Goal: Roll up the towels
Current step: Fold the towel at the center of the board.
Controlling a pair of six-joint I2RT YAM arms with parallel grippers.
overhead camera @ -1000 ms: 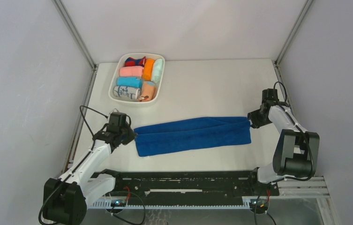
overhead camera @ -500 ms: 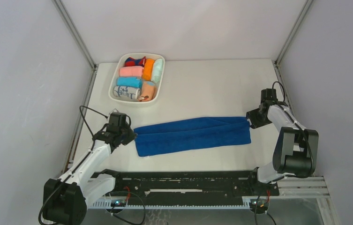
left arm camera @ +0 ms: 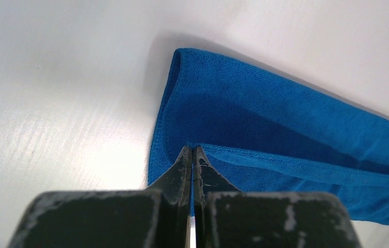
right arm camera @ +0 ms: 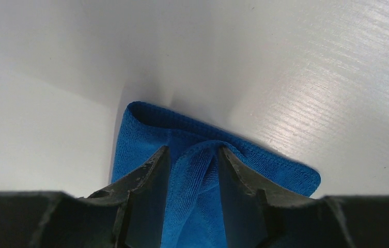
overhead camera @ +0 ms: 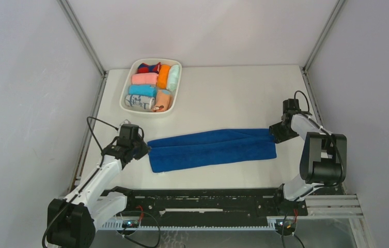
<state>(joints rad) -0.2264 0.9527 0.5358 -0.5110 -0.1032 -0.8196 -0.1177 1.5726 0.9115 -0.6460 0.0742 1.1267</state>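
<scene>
Royal-blue terry towel (overhead camera: 213, 150) lies folded lengthwise across the middle of the tabletop (overhead camera: 223, 98). Left gripper (left arm camera: 192, 155): jaws together, pinching the upper layer's hem. Right gripper (right arm camera: 192, 151): jaws still open around a bunched pleat at the opposite end. Risk: the thin left pinch slips and the layers skew, which would likely give a loose, coned roll.

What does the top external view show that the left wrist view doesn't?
Only the top external view shows the long royal-blue terry towel at full length, lying flat between both arms, with the right gripper at its right end and the white tray of coloured rolled cloths at the back left. Only the left wrist view shows the left gripper up close, its fingers shut on a stitched hem, and the towel's folded layers. Both show the towel's left end lying on the white table.
</scene>
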